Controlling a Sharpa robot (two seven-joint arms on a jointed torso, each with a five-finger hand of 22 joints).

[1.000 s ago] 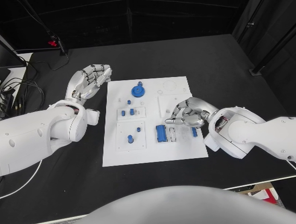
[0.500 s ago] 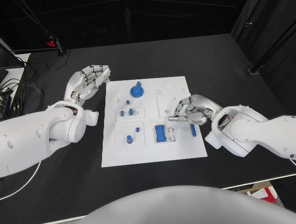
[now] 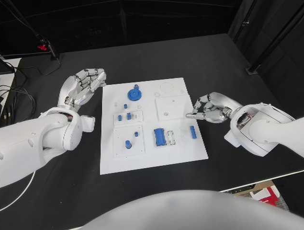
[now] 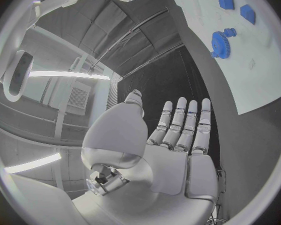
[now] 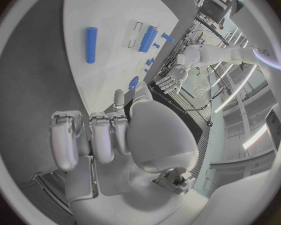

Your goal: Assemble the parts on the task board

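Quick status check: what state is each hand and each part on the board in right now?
left hand: fingers apart, holding nothing, beside the board.
right hand: fingers curled in, nothing visibly held, at the board's edge.
blue gear: seated on the task board.
blue bar: lying flat, untouched.
blue block: lying on the board, untouched.

No text, label, number or sign can be read on the task board [image 3: 152, 158] or elsewhere.

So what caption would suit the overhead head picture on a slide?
Two robot hands flank a white task board holding small blue parts: left hand open, right hand's fingers curled at the board's edge.
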